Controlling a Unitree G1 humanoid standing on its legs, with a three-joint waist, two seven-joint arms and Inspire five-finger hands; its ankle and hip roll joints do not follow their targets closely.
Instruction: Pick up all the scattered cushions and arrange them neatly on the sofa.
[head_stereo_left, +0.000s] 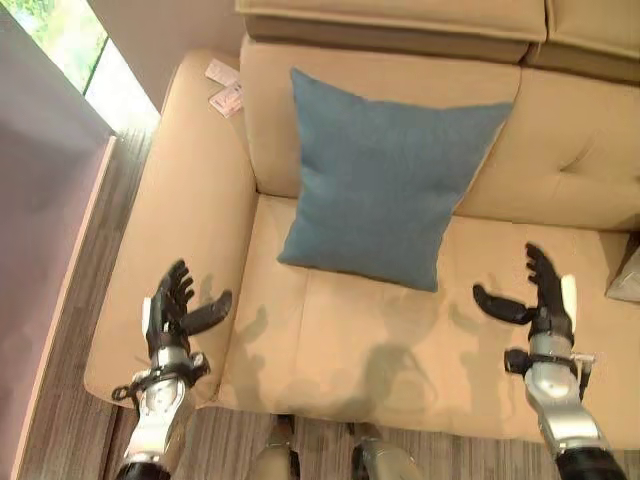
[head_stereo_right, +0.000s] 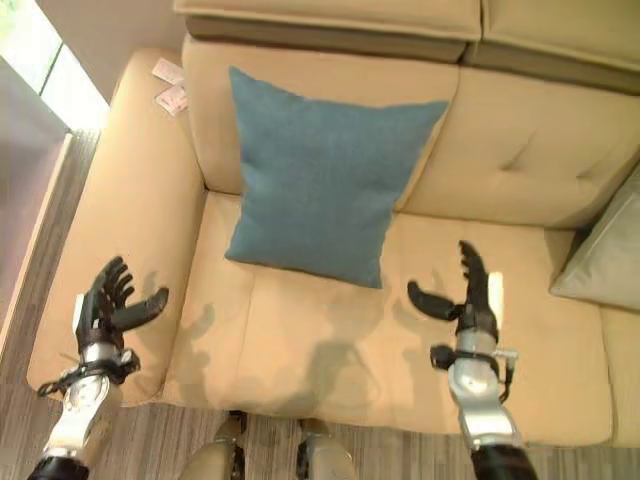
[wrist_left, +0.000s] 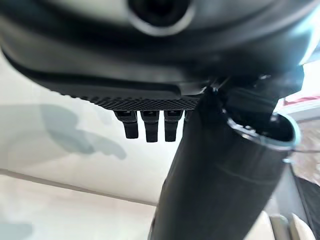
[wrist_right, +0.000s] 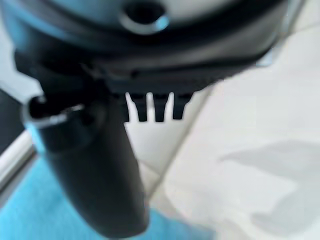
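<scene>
A blue cushion (head_stereo_left: 385, 175) leans against the sofa (head_stereo_left: 560, 160) backrest, ahead of and between the empty, open left hand (head_stereo_left: 175, 305) and right hand (head_stereo_left: 540, 295); soft and light, probably best gripped by its side edges.

Two small pinkish paper tags (head_stereo_left: 226, 88) lie on top of the armrest near the backrest corner. Wood-grain plank flooring (head_stereo_left: 72, 425) runs along the front and the left side. A grey wall panel (head_stereo_left: 40, 180) stands at the left, with a bright window (head_stereo_left: 62, 35) behind it.
</scene>
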